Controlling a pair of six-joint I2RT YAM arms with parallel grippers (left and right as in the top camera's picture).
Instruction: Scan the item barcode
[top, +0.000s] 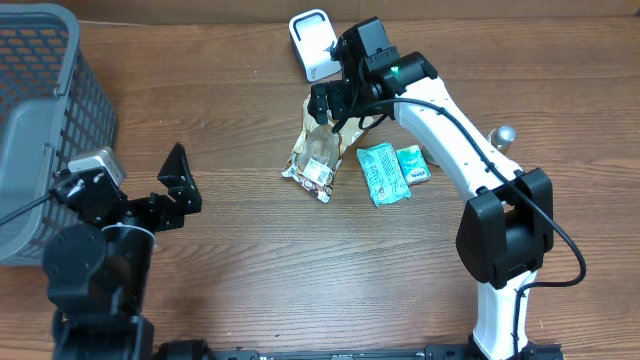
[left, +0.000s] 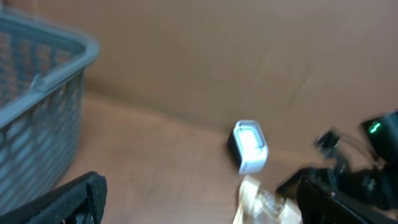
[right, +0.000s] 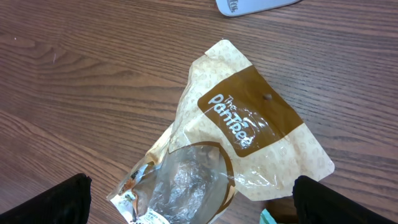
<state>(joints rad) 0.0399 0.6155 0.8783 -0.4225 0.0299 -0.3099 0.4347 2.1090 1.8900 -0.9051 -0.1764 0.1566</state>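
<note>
A beige and brown snack bag (top: 315, 155) lies flat on the wooden table, with a clear window at its lower end (right: 230, 143). My right gripper (top: 333, 108) hovers over the bag's far end, open, its black fingertips (right: 43, 199) standing on either side of the bag (right: 196, 205) without touching it. The white barcode scanner (top: 312, 45) sits just beyond the bag, and its edge (right: 249, 5) shows at the top of the right wrist view. At the left of the table my left gripper (top: 185, 188) is open and empty, facing the scanner (left: 250, 146) and the bag (left: 261, 205) from a distance.
A grey mesh basket (top: 40, 120) fills the table's left side (left: 37, 106). Two teal packets (top: 383, 172) (top: 413, 163) lie right of the bag, under the right arm. A small silver knob (top: 503, 135) sits further right.
</note>
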